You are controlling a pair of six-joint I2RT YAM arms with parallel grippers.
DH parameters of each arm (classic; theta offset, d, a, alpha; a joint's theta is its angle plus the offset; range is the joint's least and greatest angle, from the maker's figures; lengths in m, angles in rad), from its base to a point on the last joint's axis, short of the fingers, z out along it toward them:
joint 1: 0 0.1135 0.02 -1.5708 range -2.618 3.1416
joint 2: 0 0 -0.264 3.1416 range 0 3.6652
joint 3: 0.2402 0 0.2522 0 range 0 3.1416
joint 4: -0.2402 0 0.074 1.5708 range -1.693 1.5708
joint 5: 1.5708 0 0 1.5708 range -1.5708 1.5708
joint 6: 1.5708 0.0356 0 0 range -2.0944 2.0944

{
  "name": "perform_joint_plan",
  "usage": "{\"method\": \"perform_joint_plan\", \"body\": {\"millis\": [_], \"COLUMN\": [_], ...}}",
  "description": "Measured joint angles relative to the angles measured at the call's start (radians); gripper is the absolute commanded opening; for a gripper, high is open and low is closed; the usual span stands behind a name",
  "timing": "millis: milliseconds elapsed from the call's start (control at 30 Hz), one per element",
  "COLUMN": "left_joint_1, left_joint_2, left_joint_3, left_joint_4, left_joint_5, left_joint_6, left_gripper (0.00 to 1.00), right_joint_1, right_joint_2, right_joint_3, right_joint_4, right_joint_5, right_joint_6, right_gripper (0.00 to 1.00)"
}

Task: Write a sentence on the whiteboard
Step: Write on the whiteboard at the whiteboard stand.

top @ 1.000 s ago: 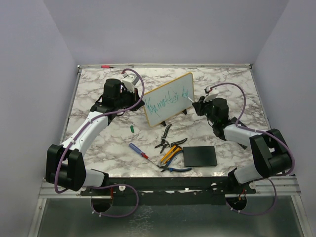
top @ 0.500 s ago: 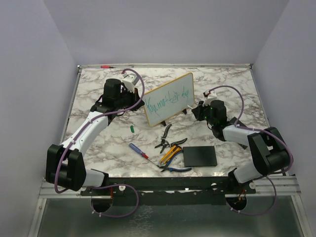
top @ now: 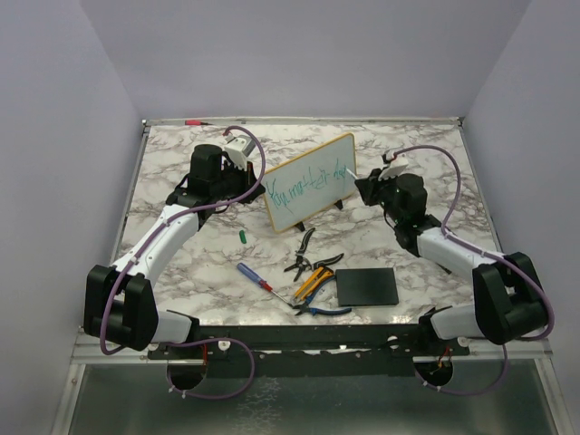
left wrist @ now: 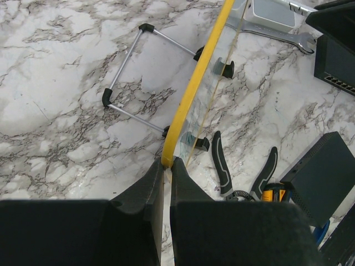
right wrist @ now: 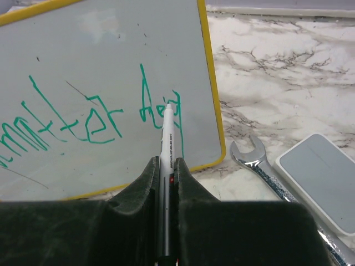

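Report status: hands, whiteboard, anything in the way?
Left hand shut on whiteboard frame. Right hand shut on marker, tip at last word of sentence. Wrench and grey block lie beside whiteboard, clear of marker.

Left arm (top: pixel 163 237) is stretched forward from its base along the surface, angling in toward the middle, wrist tipped down. The left fingers (left wrist: pixel 152 191) are pinched tight on the yellow edge of the whiteboard (left wrist: pixel 191 94). Right arm (top: pixel 446 251) is bent at the elbow and reaches forward and inward, and the right fingers (right wrist: pixel 145 185) are clamped around a marker (right wrist: pixel 167 138), tip sticking out ahead.
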Motion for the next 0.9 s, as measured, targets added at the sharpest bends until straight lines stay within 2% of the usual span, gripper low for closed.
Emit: {"method": "perform_joint_plan", "body": {"millis": [567, 900], "left_joint_1": [0.0, 0.0], "left_joint_2": [0.0, 0.0], "left_joint_3": [0.0, 0.0], "left_joint_4": [0.0, 0.0], "left_joint_5": [0.0, 0.0], "left_joint_6": [0.0, 0.0], "left_gripper": [0.03, 0.03], "right_joint_1": [0.0, 0.0], "right_joint_2": [0.097, 0.103], "right_joint_3": [0.085, 0.085], "right_joint_4": [0.042, 0.043], "right_joint_5": [0.009, 0.076], "right_joint_6": [-0.034, -0.04], "right_gripper": [0.01, 0.01]}}
